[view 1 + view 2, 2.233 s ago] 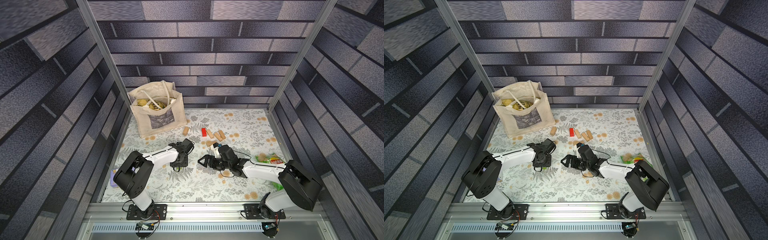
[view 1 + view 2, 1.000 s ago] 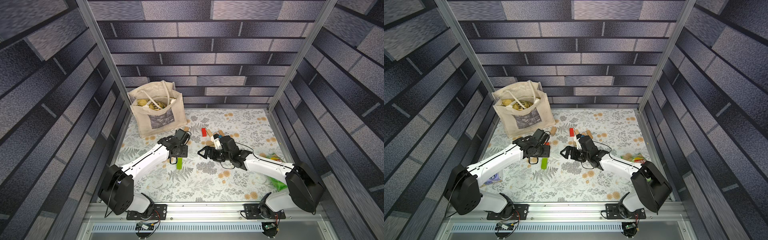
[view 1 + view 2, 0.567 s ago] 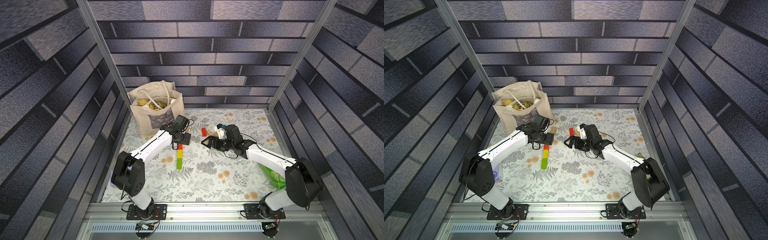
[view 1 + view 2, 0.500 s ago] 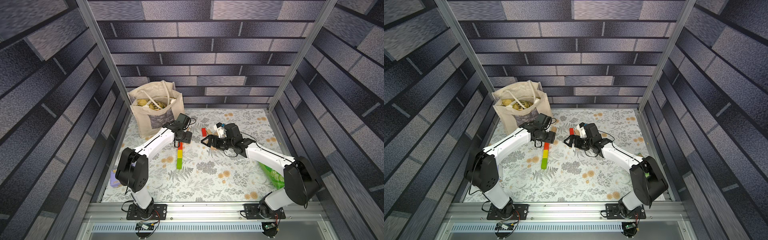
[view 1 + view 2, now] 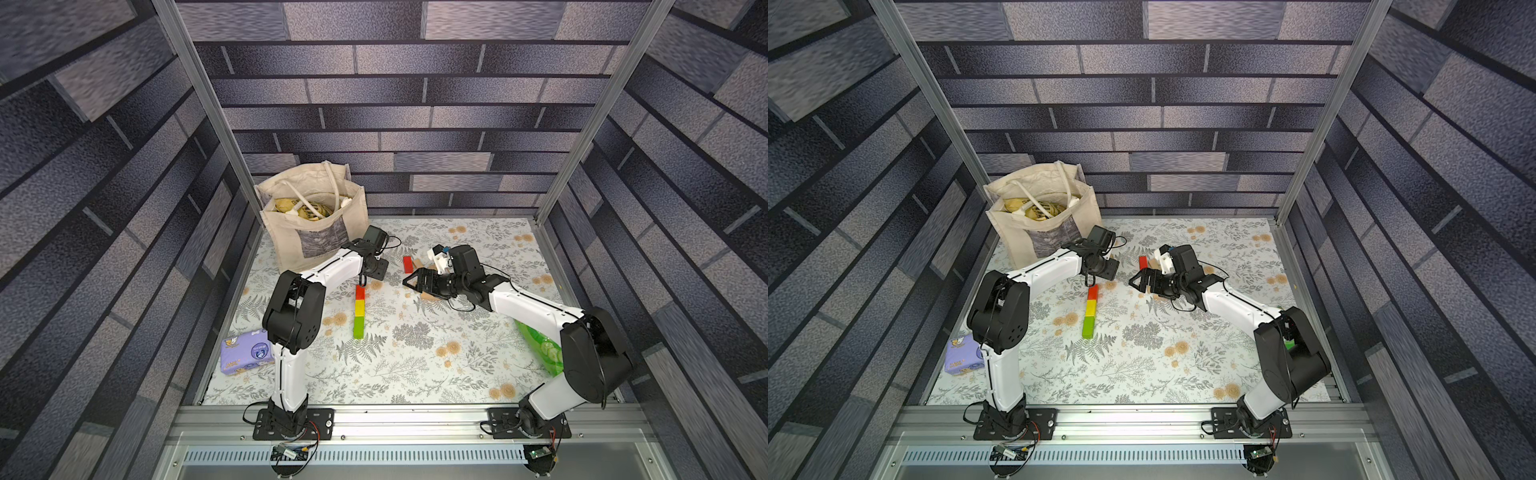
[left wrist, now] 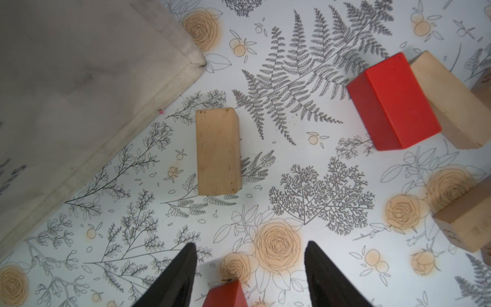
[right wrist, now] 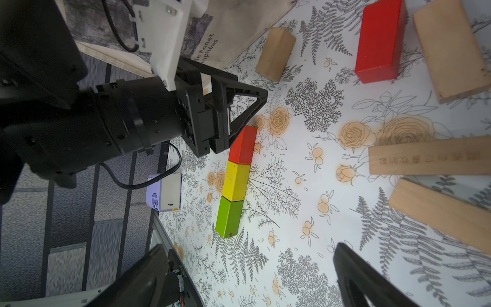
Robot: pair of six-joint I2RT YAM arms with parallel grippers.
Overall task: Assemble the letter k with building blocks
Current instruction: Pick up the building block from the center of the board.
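Progress: the stem of the K is looking finished, in my judgement. The two slanted strokes are not yet begun, and nothing is being carried.

Far left: a purple packet [image 5: 247, 351] is lying at the edge of the bench [image 5: 415, 374] and a cloth bag [image 5: 311, 224] is standing at the back. Neither is taking part.

The left fingers [image 6: 178, 281] are pointing down and hanging apart. They are straddling the far end of the red block [image 5: 360, 292] with bench showing on either side, so they are gripping nothing. One plain block [image 6: 218, 151] is lying just ahead of them, beside the bag.

The red block, yellow block [image 5: 359, 307] and green block [image 5: 358, 326] are lying end to end and touching, in one straight line near mid-bench. Red is farthest from the robot.

Right of the line, a spare red block [image 5: 407, 264] is lying against a plain one. More plain blocks [image 7: 430, 156] are lying scattered, none touching the line.

The right fingers [image 7: 353, 273] are hovering wide apart and empty, facing the line.

Far right: a green packet [image 5: 540, 345] is lying partly hidden by the right arm.

Remaining, as I am reading it: two strokes meeting the stem near the yellow block.
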